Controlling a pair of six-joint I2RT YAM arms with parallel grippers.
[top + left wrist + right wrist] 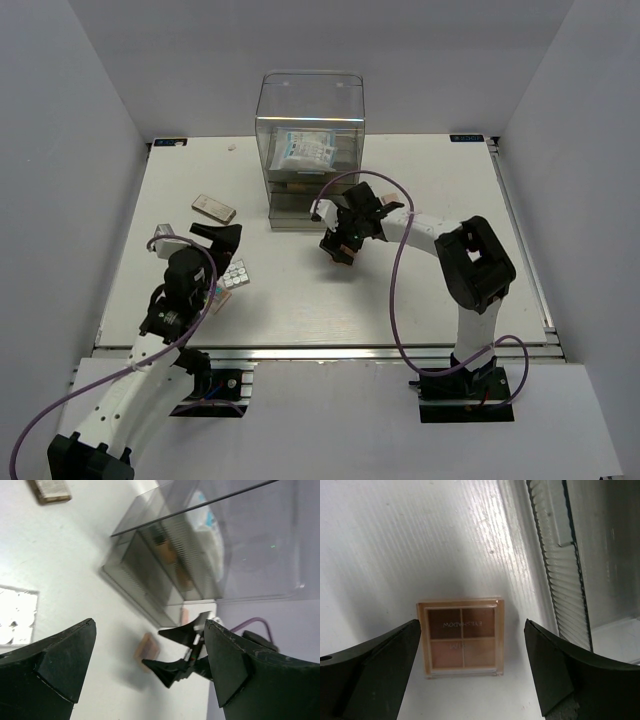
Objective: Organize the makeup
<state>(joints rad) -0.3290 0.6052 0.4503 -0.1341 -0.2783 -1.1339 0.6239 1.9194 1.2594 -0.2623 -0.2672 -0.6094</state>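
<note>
R claw (pixel 472 626) wide apart, holds nothing, fingers either side of eyeshadow palette (pixel 461 639); drawer box (pixel 568 575) just beside. L claw (pixel 150 627) apart, empty.

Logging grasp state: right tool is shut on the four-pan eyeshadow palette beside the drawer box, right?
Not shut. The right tool is open, fingers either side of the four-pan eyeshadow palette beside the drawer box, with gaps showing. The right wrist view shows it.

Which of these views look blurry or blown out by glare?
Left wrist: the white palette of round pans is blown out, the tall clear acrylic drawer box smeared. Right wrist: the flat peach four-pan eyeshadow palette is sharp, in shadow. Top external: evenly lit, crisp.
</note>
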